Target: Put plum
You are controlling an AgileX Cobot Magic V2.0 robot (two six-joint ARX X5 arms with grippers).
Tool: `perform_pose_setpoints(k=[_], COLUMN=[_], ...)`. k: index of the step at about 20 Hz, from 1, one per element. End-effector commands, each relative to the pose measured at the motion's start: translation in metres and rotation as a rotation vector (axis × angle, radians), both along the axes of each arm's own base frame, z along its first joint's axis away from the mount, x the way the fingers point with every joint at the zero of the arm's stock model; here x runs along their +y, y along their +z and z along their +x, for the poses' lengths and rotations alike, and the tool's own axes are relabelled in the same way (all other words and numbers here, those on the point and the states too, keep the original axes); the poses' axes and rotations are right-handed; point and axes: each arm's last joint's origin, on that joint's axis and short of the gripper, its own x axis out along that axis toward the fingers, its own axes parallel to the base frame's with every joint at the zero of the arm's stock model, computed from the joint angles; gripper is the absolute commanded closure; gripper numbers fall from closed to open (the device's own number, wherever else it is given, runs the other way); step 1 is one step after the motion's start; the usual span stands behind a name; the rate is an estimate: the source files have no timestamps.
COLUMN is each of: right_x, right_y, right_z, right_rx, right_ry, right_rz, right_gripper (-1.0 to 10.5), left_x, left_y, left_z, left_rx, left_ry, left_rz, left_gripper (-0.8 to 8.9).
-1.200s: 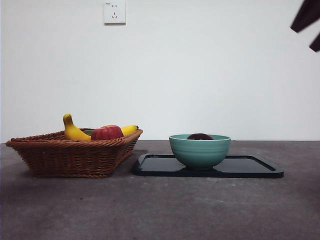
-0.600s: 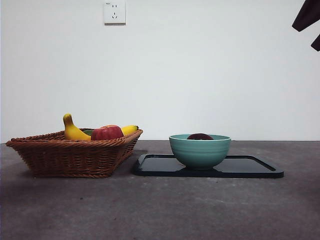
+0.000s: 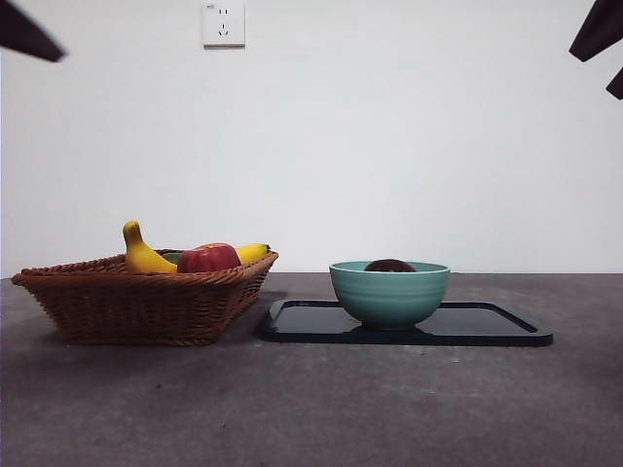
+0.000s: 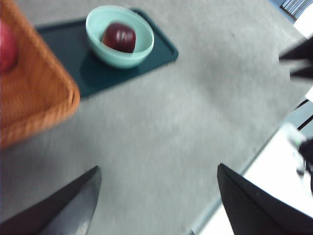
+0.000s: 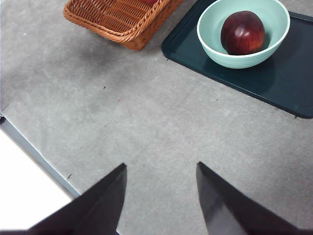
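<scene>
**Kid:** Where is the plum?

**Me:** I see the plum (image 5: 242,32) sitting inside the green bowl (image 5: 243,61). It is dark and shiny. From the front I only see its top (image 3: 389,265) peeking over the bowl's rim (image 3: 389,295).

**Kid:** What is the bowl on?

**Me:** It stands on a black tray (image 3: 487,326), near the tray's middle. The tray lies flat on the grey table (image 3: 311,409).

**Kid:** And the basket?

**Me:** The brown wicker basket (image 3: 136,302) sits just beside the tray, and I cannot tell if they touch. A red apple (image 3: 207,258) and a yellow banana (image 3: 146,256) lie in it.

**Kid:** Are your grabbers holding anything?

**Me:** No. My left gripper (image 4: 156,196) has its two jaws spread wide with nothing between them. It hangs over bare table, well apart from the bowl (image 4: 120,36). That picture is a bit blurry. My right gripper (image 5: 159,196) has its jaws apart too, and it holds nothing. It is also over bare table, away from the tray (image 5: 283,93).

**Kid:** Can I see the arms from the front?

**Me:** Only as dark tips, one in each top corner. High on the white wall is a wall socket (image 3: 223,23).
</scene>
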Motion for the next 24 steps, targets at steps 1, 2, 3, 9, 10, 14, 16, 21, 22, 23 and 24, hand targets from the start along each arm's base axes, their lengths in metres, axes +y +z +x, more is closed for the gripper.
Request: perform_pose_setpoints(k=[1,2,3,9,10,14,16,21,22,23,24], right_x=[0.002,0.002,0.002,0.002,0.002,0.001,0.001,0.0,0.0,0.0,0.0], right_y=[0.002,0.002,0.002,0.002,0.002,0.001,0.0,-0.001,-0.001,-0.001,-0.002], right_z=[0.0,0.0,0.0,0.0,0.0,0.0,-0.001,-0.001,-0.002,-0.002,-0.002], right_rx=[-0.001,-0.001,-0.001,0.004,0.004,0.012,0.024,0.034,0.036,0.041,0.046], right_ry=[0.006,0.006,0.006,0.001,0.001,-0.001,-0.001,-0.001,-0.001,-0.001,-0.002], right_rz=[0.007,0.007,0.007,0.01,0.01,0.009,0.0,-0.007,-0.009,-0.011,-0.015], right_gripper=[7.2,7.2,7.2,7.2,7.2,7.2,7.2,7.2,7.2,7.2,7.2], left_x=[-0.018,-0.028,-0.036,-0.1,-0.111,-0.15,-0.167,-0.2,-0.204,-0.207,-0.211], left_y=[0.014,0.019,0.022,0.034,0.033,0.02,0.006,-0.033,-0.041,-0.049,-0.056], left_z=[0.025,0.04,0.053,0.138,0.15,0.19,0.203,0.223,0.226,0.228,0.229], left_rx=[-0.007,-0.002,0.009,0.059,0.062,0.053,0.056,0.077,0.081,0.079,0.075], left_ry=[-0.013,-0.01,-0.006,0.0,-0.007,-0.001,-0.019,-0.055,-0.063,-0.06,-0.059], left_rz=[-0.011,-0.004,0.009,0.079,0.083,0.145,0.187,0.263,0.278,0.296,0.31], left_gripper=[4.4,4.4,4.4,4.4,4.4,4.4,4.4,4.4,4.4,4.4,4.4])
